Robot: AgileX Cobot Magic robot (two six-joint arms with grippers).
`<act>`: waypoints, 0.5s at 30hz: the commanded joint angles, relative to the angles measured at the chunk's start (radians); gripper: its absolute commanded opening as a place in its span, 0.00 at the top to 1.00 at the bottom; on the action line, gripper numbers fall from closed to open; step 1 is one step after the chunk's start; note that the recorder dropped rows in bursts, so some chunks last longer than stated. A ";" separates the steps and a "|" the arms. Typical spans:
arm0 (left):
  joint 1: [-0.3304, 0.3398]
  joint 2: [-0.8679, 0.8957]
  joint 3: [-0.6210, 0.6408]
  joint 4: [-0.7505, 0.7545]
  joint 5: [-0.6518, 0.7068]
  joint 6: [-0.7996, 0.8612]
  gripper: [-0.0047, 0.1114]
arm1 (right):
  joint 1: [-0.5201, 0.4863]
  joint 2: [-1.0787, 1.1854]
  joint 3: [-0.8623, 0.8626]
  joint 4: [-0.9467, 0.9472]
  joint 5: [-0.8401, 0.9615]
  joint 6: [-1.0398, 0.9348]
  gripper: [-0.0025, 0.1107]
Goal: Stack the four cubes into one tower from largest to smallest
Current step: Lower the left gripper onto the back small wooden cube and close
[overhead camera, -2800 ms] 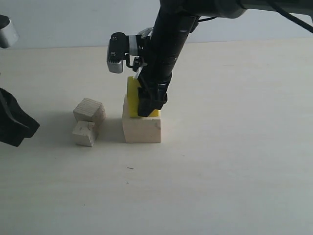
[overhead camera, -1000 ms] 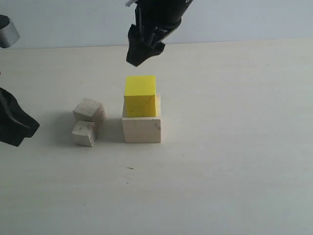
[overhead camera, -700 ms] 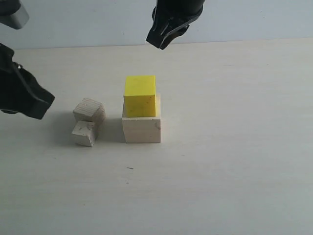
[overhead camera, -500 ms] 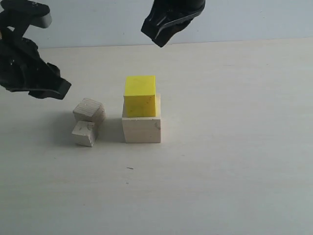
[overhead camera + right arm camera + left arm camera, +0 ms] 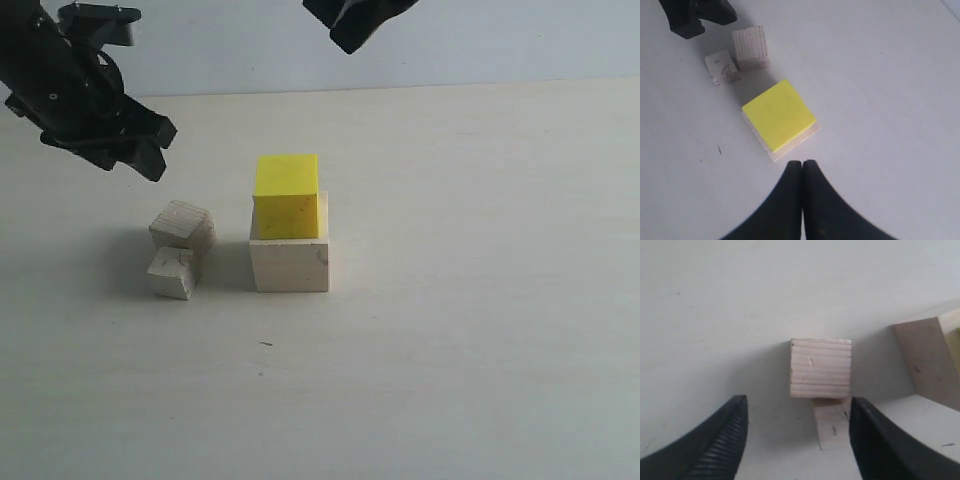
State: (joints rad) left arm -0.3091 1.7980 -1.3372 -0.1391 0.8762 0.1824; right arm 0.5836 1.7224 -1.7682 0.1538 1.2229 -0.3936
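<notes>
Poised open with the left end effector [image 5: 797,399] over the striped cube [image 5: 820,367], probably for the third tier.
Spread wide to straddle its ridged grain (small cube [image 5: 832,427], chipped, touching one side, so a tight fit there); shut and empty at the right end effector [image 5: 802,163], raised clear. Beyond: yellow cube [image 5: 287,195], painted smooth, flat on the large cube [image 5: 290,265] of pale wood, near the pair on the counter [image 5: 480,320].

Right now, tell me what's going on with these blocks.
Two cubes are stacked: the yellow cube sits on the large pale cube. The left arm, jaws open, hovers above the striped-grain cube, with the small cube right beside it. The right arm hangs high, jaws shut and empty.
</notes>
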 commanded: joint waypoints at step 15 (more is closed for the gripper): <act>-0.001 0.146 -0.012 -0.086 -0.032 0.164 0.34 | 0.001 -0.010 -0.002 0.048 -0.002 0.002 0.98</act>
State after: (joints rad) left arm -0.3091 1.9289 -1.3433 -0.1766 0.8555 0.2982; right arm 0.5836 1.7224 -1.7682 0.1869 1.2249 -0.3918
